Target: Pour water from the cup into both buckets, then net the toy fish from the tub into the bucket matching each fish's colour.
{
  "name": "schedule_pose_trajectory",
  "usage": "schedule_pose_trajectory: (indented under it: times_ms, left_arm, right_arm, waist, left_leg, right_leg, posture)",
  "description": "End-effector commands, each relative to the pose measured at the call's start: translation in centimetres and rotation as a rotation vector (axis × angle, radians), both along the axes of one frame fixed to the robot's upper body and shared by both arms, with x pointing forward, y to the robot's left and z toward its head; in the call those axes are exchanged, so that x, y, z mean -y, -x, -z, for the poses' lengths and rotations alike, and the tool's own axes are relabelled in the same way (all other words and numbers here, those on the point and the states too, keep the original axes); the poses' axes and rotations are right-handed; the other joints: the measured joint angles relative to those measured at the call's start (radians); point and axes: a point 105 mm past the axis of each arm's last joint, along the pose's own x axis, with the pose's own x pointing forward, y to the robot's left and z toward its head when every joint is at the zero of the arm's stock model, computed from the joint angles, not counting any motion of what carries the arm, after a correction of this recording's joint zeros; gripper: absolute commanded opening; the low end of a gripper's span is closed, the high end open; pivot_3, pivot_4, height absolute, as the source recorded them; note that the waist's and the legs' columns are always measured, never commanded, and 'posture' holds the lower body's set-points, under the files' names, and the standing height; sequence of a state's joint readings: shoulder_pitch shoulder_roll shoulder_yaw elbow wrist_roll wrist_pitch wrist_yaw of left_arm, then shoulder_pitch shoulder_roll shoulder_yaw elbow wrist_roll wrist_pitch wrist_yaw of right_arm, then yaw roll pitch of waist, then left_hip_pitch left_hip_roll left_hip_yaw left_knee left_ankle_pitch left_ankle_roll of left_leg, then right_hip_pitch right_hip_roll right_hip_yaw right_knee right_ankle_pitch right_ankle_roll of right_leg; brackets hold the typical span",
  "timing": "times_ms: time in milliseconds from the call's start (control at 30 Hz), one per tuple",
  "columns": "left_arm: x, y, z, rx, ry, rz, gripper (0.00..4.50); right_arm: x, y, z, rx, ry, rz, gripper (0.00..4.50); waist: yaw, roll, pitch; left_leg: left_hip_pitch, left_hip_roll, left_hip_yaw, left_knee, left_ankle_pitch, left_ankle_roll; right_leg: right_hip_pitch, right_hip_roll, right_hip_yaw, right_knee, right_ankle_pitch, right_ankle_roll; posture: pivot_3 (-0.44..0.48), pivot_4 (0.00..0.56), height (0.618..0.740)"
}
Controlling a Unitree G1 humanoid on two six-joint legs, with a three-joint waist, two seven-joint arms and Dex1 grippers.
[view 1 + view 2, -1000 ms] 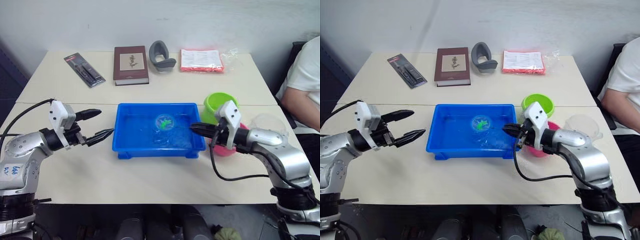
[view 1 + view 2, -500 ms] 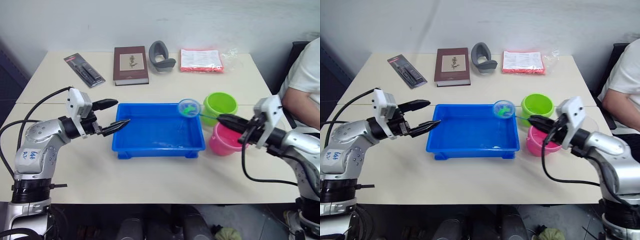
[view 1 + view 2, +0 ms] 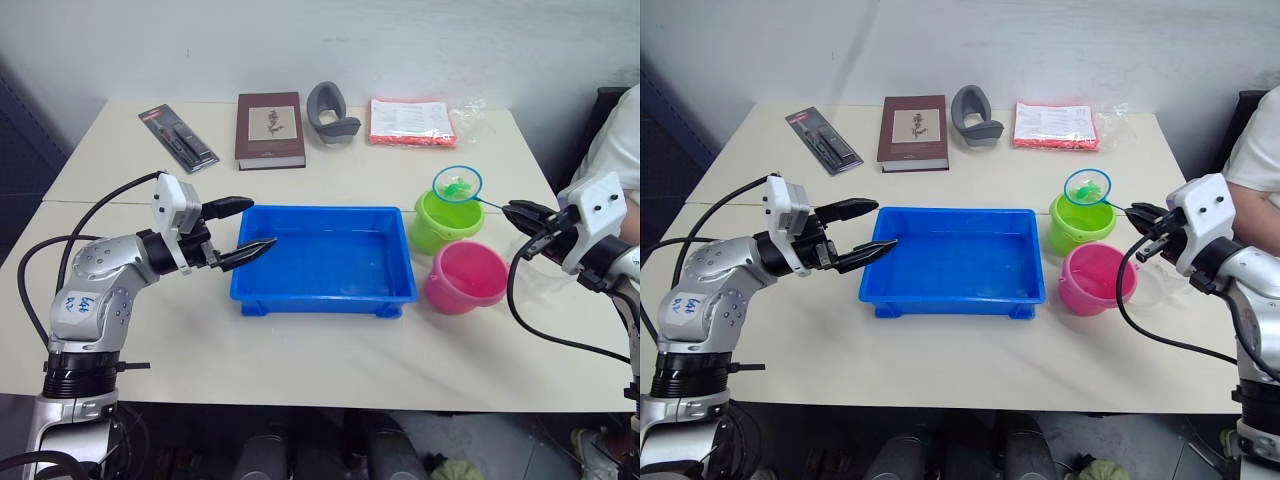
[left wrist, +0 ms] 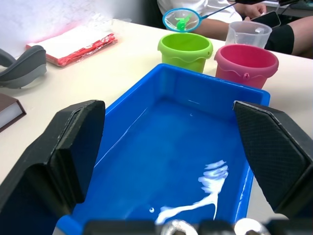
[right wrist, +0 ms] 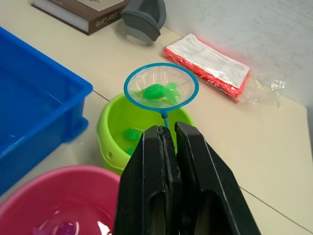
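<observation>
The right gripper [image 5: 166, 142] is pinching the thin handle of the net [image 5: 161, 87]. Its round blue hoop, carrying a green fish [image 5: 157, 91], is hanging over the glossy lime green bucket [image 5: 115, 139]. The left gripper [image 3: 245, 229] is staying spread above the tub [image 3: 322, 294].

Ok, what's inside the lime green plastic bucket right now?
The lime green bucket holds at least one small green toy fish; the blue-rimmed net carrying another green fish hovers over it. Its near wall hides the bottom.

We see the net [image 5: 161, 90] above the green bucket [image 3: 441, 222], a green fish [image 5: 159, 92] in its hoop. The pink bucket [image 3: 466, 277] stands just beside it, the blue tub [image 3: 325, 260] of water next over, the clear cup [image 4: 248, 33] behind.
</observation>
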State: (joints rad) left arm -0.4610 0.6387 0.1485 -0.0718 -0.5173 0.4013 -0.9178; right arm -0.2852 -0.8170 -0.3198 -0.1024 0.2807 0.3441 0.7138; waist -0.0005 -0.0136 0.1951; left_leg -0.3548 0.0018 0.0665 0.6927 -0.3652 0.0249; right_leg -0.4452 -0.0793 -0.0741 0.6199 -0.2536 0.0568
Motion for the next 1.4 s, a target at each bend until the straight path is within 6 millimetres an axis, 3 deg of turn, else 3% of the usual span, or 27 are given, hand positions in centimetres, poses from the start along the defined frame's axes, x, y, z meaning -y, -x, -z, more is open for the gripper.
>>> schedule_pose_trajectory:
  times_ms: [33,267,433,633,900,1167,1400]
  left_arm:
    - [0.4,0.4,-1.1,0.048,0.001,0.02,4.49]
    - [0.5,0.4,-1.1,0.044,0.003,0.023,4.49]
    - [0.7,0.3,-1.0,0.043,0.007,0.028,4.49]
    - [0.8,0.2,-1.1,0.046,0.012,0.029,4.49]
    - [0.8,0.3,-1.1,0.047,0.013,0.027,4.49]
    - [0.7,0.3,-1.0,0.048,0.01,0.026,4.49]
    - [-0.2,0.7,-1.5,0.071,0.031,0.027,4.49]
  right_arm:
    - [0.5,0.4,-1.0,0.102,0.105,0.013,0.0]
    - [1.0,0.8,-0.3,0.229,0.331,0.035,0.0]
    - [1.7,0.8,0.4,0.346,0.613,0.055,0.0]
    - [1.5,0.8,0.7,0.463,0.827,0.034,0.0]
    - [1.6,0.8,1.1,0.539,0.953,0.044,0.0]
    - [2.2,0.5,0.7,0.547,0.864,0.107,0.0]
    - [0.8,0.8,0.2,0.391,0.239,0.03,0.0]
  waist:
    - [0.0,0.0,0.0]
    - [0.0,0.0,0.0]
    - [-0.002,0.0,0.0]
    - [-0.002,0.0,0.0]
    - [-0.003,0.0,0.0]
    - [-0.004,0.0,0.0]
    - [-0.004,0.0,0.0]
  left_leg:
    - [0.0,0.0,0.0,0.0,0.0,0.0]
    - [0.0,0.0,0.0,0.001,0.001,0.0]
    - [0.001,0.0,0.001,0.001,0.001,-0.001]
    - [0.002,0.0,0.002,0.001,0.002,-0.003]
    - [0.003,0.0,0.002,0.001,0.004,-0.005]
    - [0.003,0.0,0.002,0.002,0.004,-0.004]
    - [0.003,0.001,0.002,0.003,0.004,-0.004]
  right_leg:
    - [0.0,0.0,0.0,0.0,0.0,0.0]
    - [0.0,0.0,0.0,0.0,0.0,0.0]
    - [0.0,0.0,0.001,0.0,0.0,0.0]
    - [0.0,0.0,0.002,0.0,0.0,0.0]
    - [0.0,0.001,0.003,0.001,0.0,0.0]
    - [0.0,0.001,0.003,0.001,0.0,0.0]
    - [0.001,0.001,0.003,0.001,0.0,0.0]
  posture:
    - [0.0,0.15,0.74]
    - [0.0,0.15,0.74]
    - [0.0,0.15,0.74]
    - [0.0,0.15,0.74]
    - [0.0,0.15,0.74]
    - [0.0,0.15,0.74]
    - [0.0,0.15,0.74]
